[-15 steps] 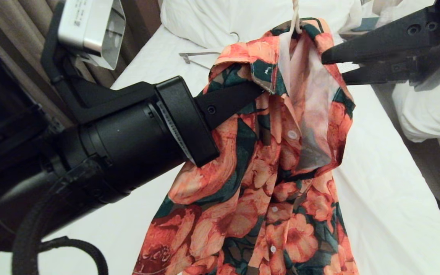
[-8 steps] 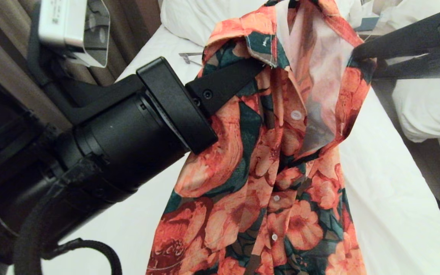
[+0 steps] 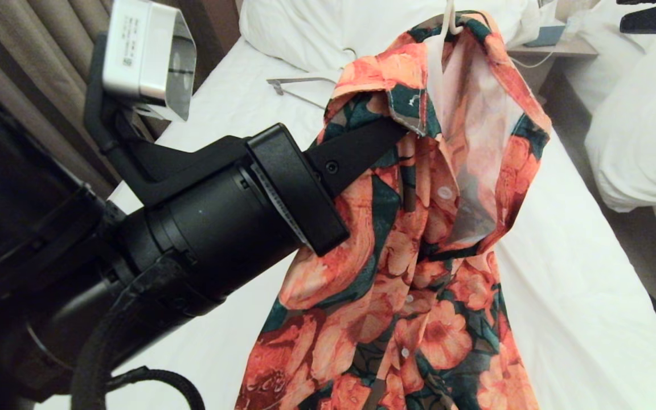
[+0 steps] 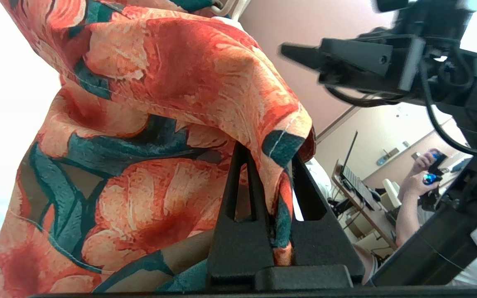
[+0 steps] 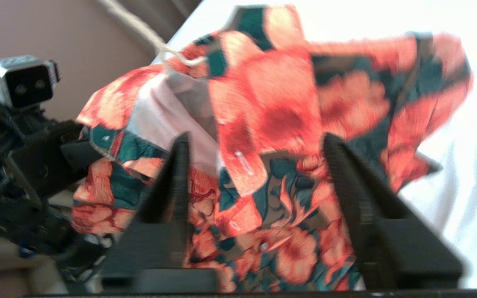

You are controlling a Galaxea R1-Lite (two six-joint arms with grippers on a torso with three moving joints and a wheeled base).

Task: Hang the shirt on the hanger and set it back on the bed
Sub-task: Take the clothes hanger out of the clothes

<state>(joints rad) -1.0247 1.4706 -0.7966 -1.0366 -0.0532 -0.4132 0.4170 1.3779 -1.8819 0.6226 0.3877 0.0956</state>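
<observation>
The shirt (image 3: 419, 273), orange-coral flowers on dark green, hangs in the air above the bed (image 3: 567, 267). The cream hanger (image 3: 449, 20) sticks up out of its collar; its hook runs out of view. My left gripper (image 3: 403, 126) is shut on a fold of the shirt's front edge just under the collar, seen pinched between the black fingers (image 4: 269, 151). My right gripper (image 3: 627, 16) is at the far upper right, clear of the shirt. Its fingers stand open with nothing between them (image 5: 256, 138), and the shirt (image 5: 288, 103) lies beyond them.
A thinner grey hanger (image 3: 299, 84) lies on the sheet near the pillow (image 3: 305, 28). A nightstand (image 3: 556, 48) and a second bed with a puffy duvet (image 3: 641, 148) stand to the right, curtains (image 3: 26, 62) to the left. A seated person (image 4: 412, 194) holds a controller.
My right gripper, which was against the shirt's right shoulder half a second ago, has pulled away to the upper right corner. The shirt has dropped slightly and the hanger's neck shows again.
</observation>
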